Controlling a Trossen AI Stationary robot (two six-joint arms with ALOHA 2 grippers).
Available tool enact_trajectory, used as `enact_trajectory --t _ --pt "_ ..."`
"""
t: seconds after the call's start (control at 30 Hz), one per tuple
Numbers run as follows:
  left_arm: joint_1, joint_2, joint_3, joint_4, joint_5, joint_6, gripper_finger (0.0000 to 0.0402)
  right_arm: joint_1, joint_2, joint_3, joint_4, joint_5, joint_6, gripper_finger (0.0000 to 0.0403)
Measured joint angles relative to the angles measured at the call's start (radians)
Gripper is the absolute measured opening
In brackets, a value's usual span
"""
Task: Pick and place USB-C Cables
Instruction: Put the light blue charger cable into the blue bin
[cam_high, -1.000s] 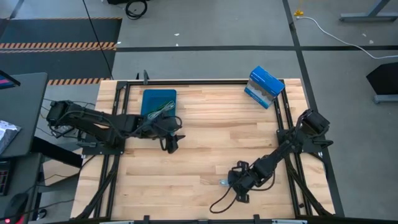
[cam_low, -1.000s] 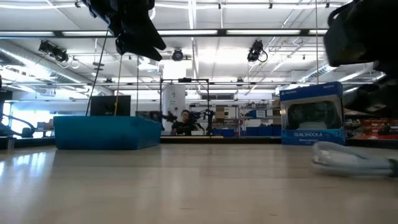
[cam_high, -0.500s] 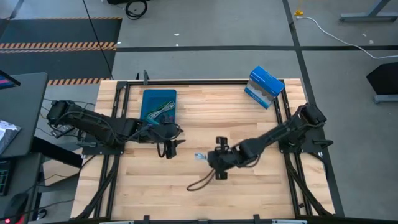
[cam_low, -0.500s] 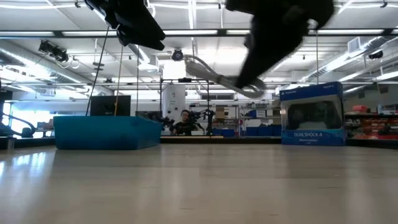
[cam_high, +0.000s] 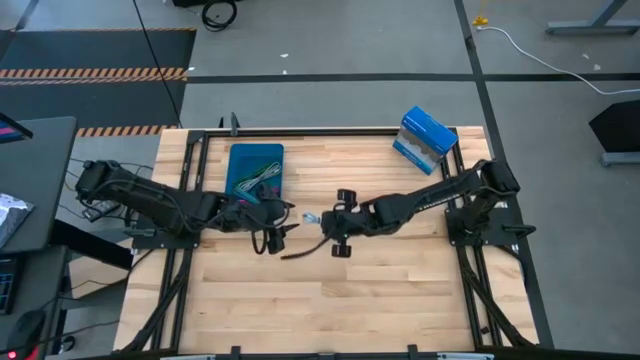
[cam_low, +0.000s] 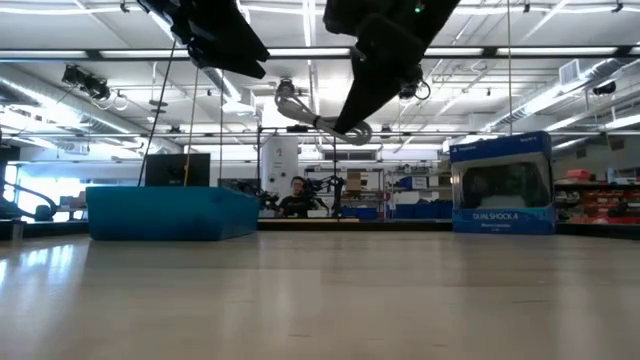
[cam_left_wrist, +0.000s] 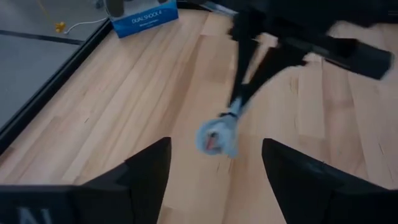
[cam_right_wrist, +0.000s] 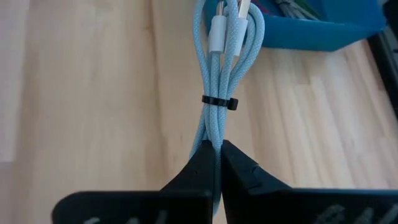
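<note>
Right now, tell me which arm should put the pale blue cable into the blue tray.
Left. The right end effector is shut on the pale blue USB-C cable bundle, held above the table near the blue tray. The left end effector is open and empty.

Blue rectangular tray (cam_high: 256, 168) near the wooden surface's (cam_high: 400, 290) far-left corner; blue-and-white cardboard box (cam_high: 425, 140) at its far-right corner.
</note>
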Motion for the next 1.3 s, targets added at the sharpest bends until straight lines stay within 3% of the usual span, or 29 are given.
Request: enact_trajectory --t 0.27,0.6,0.73,0.97,1.3 --pt "0.021 0.066 0.0 0.041 -0.004 0.053 0.0287 -0.039 0.0 0.0 0.153 -0.057 -0.106 0.001" --pt "0.094 0.093 0.0 0.043 0.015 0.048 0.0281 -0.055 -0.001 0.001 0.197 -0.075 -0.173 0.0011" --pt "0.114 0.093 0.0 0.03 0.044 0.048 0.0228 -0.08 -0.001 0.001 0.204 -0.08 -0.191 0.0031" --pt "0.149 0.093 0.0 0.005 0.057 0.104 0.0056 -0.124 -0.002 0.001 0.207 -0.079 -0.225 0.0044" --pt "0.257 0.093 0.0 0.004 0.031 0.193 0.0042 -0.194 -0.002 0.001 0.224 -0.054 -0.305 0.0051"
